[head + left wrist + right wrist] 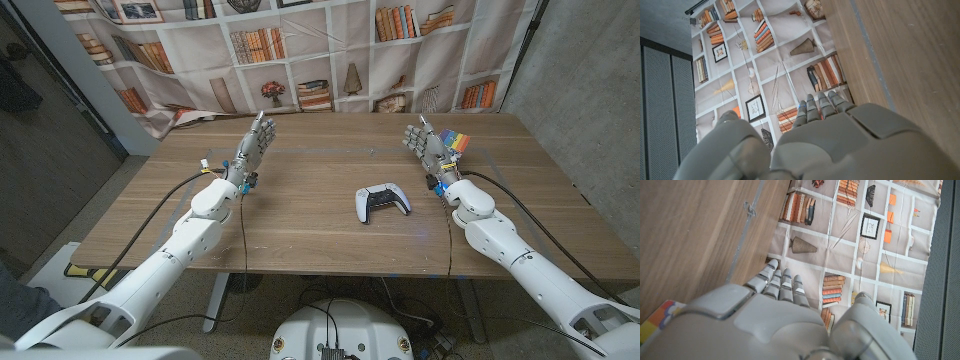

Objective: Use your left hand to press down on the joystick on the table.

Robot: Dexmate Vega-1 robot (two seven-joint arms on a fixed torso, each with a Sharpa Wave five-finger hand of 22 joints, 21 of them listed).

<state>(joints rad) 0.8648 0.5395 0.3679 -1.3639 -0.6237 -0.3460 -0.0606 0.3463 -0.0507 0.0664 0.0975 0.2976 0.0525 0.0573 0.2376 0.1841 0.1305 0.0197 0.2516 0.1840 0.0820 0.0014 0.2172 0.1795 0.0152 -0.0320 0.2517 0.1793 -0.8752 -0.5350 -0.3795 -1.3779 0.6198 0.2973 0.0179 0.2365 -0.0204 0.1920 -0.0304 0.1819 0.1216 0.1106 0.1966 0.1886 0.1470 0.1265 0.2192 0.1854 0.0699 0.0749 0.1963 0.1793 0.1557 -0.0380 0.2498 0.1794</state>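
Observation:
A white game controller (382, 202) with black joysticks lies on the wooden table (300, 215), right of the middle and set back from the front edge. My left hand (253, 146) is held edge-down above the table's left, fingers straight and reaching away, holding nothing; it is well to the left of the controller. In the left wrist view the left hand (830, 145) points past the table toward the bookshelf backdrop. My right hand (432, 150) is held the same way behind and to the right of the controller, empty. Its back fills the lower part of the right wrist view (765, 325).
A small block with rainbow-coloured stripes (459, 142) lies on the table just right of my right hand; its corner (652, 322) is also seen in the right wrist view. A printed bookshelf backdrop (330, 50) hangs behind the table's far edge.

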